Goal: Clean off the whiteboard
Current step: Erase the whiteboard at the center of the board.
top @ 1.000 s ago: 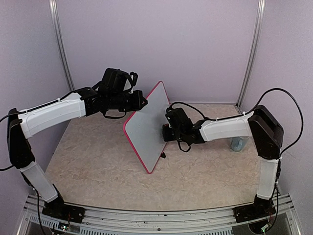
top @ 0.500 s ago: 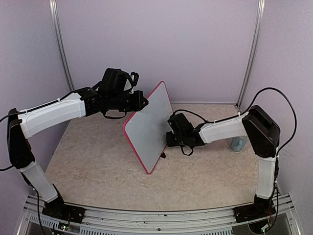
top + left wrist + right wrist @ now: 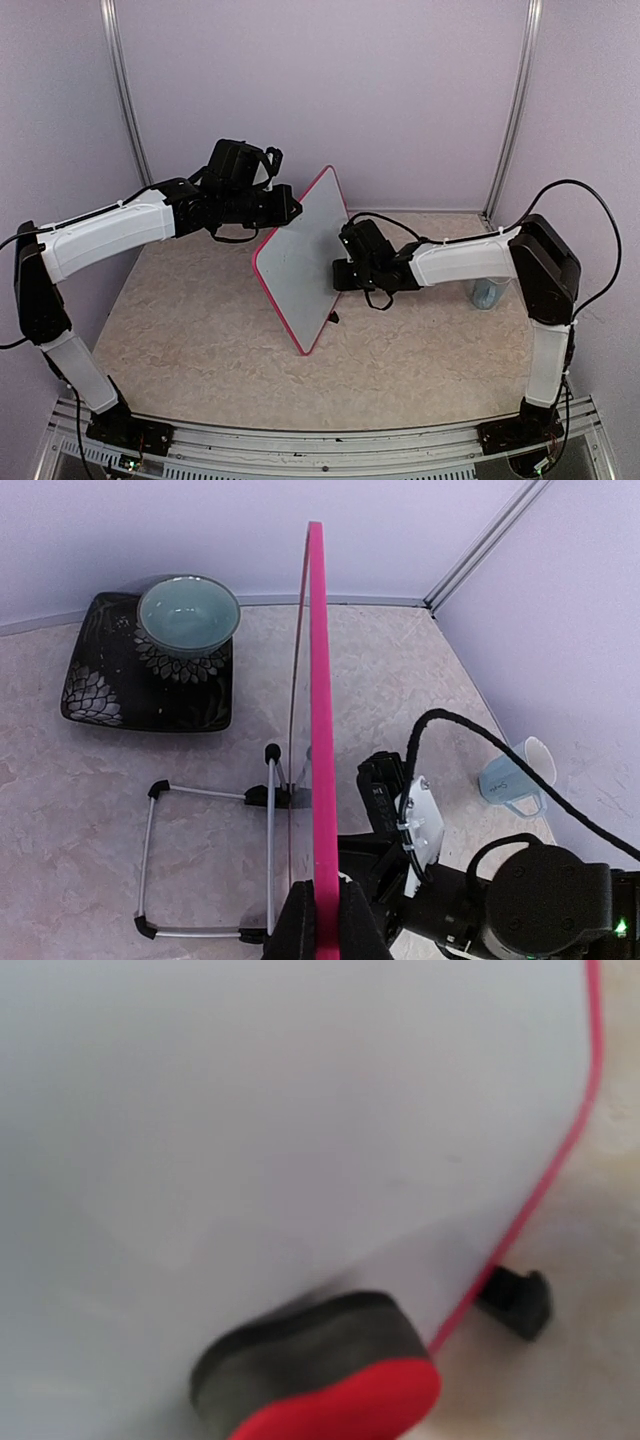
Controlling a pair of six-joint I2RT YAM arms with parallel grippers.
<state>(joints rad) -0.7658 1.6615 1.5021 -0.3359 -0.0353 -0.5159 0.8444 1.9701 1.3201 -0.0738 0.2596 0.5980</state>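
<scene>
The fingers [image 3: 292, 928] of the left gripper [image 3: 293, 210] are closed tightly on the pink frame edge of the whiteboard [image 3: 300, 268]. The whiteboard stands tilted between the two grippers. The right gripper [image 3: 338, 272] is closed on an eraser [image 3: 330, 1385]. The dark felt of the eraser touches the white face near a lower corner.

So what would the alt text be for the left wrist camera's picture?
The left gripper pinches the pink-framed whiteboard, seen edge-on. Left of it are a wire stand and a teal bowl on a dark patterned plate; right of it, the right arm and a pale blue mug.
</scene>
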